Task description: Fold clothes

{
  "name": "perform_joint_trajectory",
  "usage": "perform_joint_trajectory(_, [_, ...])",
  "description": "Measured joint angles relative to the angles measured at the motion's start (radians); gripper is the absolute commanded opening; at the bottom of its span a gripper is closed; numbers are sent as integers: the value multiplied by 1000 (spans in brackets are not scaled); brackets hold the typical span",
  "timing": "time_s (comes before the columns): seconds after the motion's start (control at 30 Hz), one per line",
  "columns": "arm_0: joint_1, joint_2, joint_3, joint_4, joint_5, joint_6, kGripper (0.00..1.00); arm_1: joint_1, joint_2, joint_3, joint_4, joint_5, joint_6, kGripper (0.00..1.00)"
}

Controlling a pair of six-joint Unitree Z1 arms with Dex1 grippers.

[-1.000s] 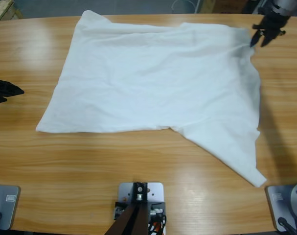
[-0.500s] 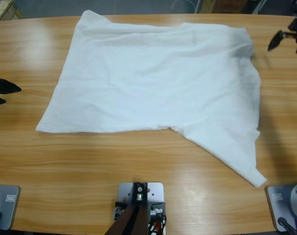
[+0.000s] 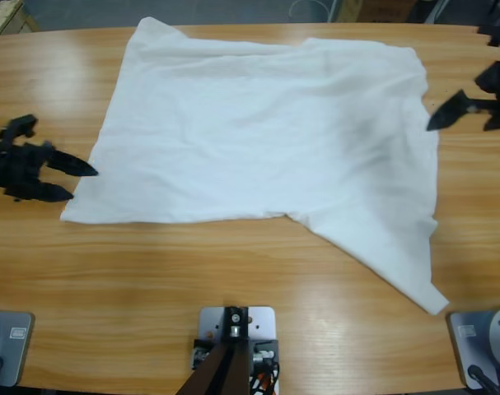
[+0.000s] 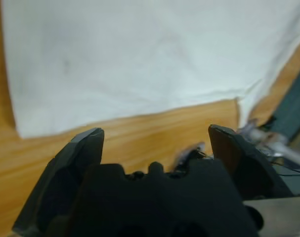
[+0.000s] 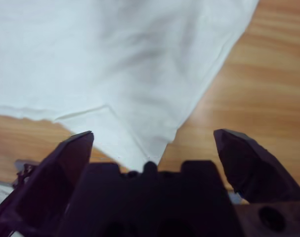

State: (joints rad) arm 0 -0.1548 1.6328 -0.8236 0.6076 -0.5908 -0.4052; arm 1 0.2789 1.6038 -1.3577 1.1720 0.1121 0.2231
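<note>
Since a second ago both arms have shifted: the left gripper [image 3: 77, 181] has come in from the left edge of the table [image 3: 233, 263] to the near-left corner of the T-shirt [image 3: 266, 140], and the right gripper [image 3: 460, 111] has risen from the far-right corner of the cloth to a spot beside its right edge; the T-shirt itself lies as it did.

From the high view, the white T-shirt is spread flat across the far half of the table, a pointed flap trailing toward the near right; the left gripper's jaws stand apart, their tips just beside the cloth's left edge; the right gripper sits at the picture's right edge, one jaw tip just off the hem.

Along the left wrist, the left gripper [image 4: 154, 136] is open and empty above bare wood; the T-shirt [image 4: 140, 59] fills the upper part, its corner ahead of the jaws.

Along the right wrist, the right gripper [image 5: 152, 136] is likewise spread wide, holding nothing; the T-shirt [image 5: 100, 59] lies ahead with a narrow point reaching down between the jaws; no lettering can be read.
</note>
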Motion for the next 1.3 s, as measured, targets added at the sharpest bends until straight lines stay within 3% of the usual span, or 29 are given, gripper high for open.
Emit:
perform_joint_trajectory(0.27, [-160,68,-63,0,237,-37,818,19,-192,92,42,1,48,1000])
perform_joint_trajectory(0.5, [-264,-19,80,-57,352,-244,817,38,-192,118,2,12,20,1000])
perform_joint_trajectory(0.87, [-227,-117,100,-66,422,-298,821,58,-192,168,-14,22,15,1000])
perform_joint_trajectory(1.3, [-201,21,100,-71,425,-324,820,58,-192,184,-16,23,15,1000])
